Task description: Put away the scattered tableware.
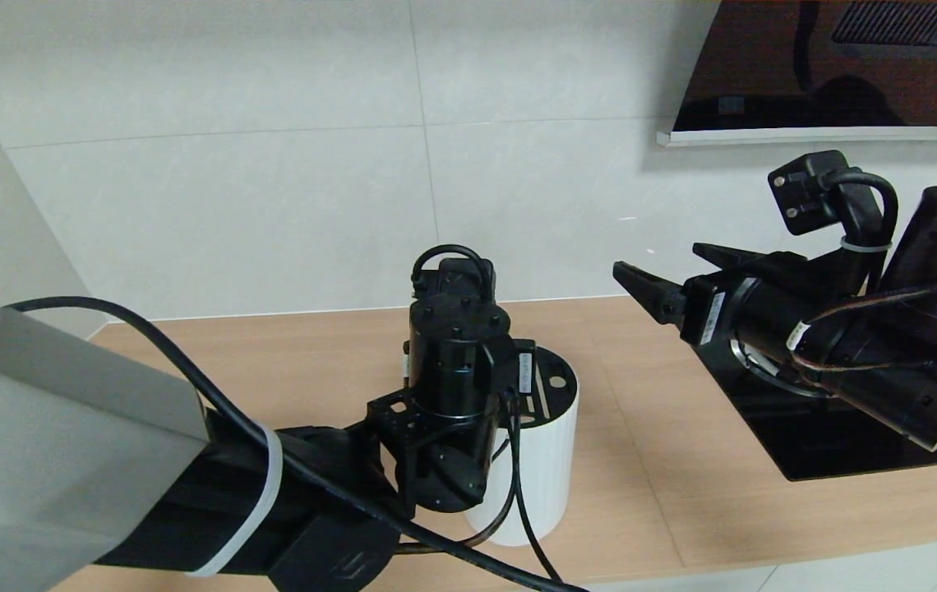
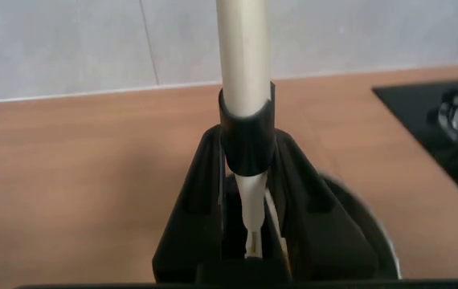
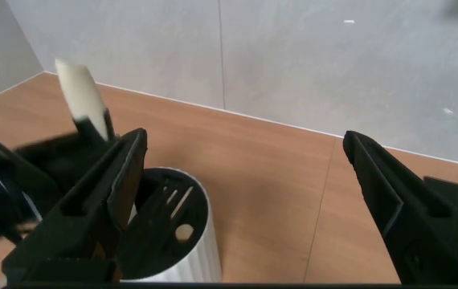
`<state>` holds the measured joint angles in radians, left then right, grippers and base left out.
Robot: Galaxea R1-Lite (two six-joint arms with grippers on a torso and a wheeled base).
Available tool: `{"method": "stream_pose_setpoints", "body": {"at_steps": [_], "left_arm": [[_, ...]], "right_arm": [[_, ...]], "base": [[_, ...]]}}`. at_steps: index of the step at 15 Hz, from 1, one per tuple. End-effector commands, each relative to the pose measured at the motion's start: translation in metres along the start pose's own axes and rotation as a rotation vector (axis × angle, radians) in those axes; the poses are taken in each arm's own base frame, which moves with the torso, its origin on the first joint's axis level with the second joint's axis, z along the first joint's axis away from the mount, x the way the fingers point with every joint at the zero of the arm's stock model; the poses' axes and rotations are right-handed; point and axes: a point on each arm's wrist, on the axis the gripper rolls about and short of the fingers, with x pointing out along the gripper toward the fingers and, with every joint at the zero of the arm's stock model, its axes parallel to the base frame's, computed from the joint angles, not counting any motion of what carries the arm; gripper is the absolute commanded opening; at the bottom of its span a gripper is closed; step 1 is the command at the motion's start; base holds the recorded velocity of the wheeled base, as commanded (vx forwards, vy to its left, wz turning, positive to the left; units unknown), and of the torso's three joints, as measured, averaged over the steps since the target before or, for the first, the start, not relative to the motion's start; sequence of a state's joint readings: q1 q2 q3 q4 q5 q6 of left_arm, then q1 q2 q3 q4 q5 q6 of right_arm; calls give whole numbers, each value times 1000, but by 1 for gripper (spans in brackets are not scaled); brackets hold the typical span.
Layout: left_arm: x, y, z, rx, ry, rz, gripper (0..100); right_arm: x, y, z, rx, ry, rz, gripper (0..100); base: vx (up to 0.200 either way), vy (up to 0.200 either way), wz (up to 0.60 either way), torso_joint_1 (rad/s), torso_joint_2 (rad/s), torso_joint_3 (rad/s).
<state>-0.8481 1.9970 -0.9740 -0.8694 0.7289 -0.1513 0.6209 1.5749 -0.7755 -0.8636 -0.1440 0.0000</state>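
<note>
– left gripper (image 2: pixel 249 205) is pinching a cream-handled utensil (image 2: pixel 243 56) upright, its fingers pressed on the thin stem below the black collar. where does that sit against the holder?

– right above the white holder (image 1: pixel 549 460), which stands on the wooden counter (image 1: pixel 271 362). the utensil's lower end is hidden between the fingers, so whether its tip has entered a slot can't be told.

– so the step in hand is the insertion?

– it looks that way from the pose: one piece being put into the holder's black slotted top. the next move calls for lining the tip up with a free slot, lowering it straight, then parting the fingers.

– and the right gripper (image 3: pixel 245 144)?

– spread wide, holding nothing, hanging off to the right of the holder near the black cooktop (image 1: pixel 830 444).
</note>
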Motion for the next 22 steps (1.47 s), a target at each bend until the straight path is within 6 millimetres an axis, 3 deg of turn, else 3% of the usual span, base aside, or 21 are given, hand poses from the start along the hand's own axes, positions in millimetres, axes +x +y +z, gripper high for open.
{"method": "stream_pose_setpoints", "body": {"at_steps": [1,13,14,22], "left_arm": [[1,-1,-6,12,14,0,0],[1,-4,-14,24,29,-4,0],[1,-4,-14,24,29,-5,100],[-3,-1,-7,10,16,-9,100]], "right_arm": [[1,0,-2,-1,6,0,100],[2,1,-5,-4,15,3,100],[2,1,-5,-4,15,3,100],[2,1,-4,-3,14,3,100]], "base": [[0,0,0,0,0,0],[0,0,0,0,0,0],[0,0,0,0,0,0],[0,0,0,0,0,0]]}}
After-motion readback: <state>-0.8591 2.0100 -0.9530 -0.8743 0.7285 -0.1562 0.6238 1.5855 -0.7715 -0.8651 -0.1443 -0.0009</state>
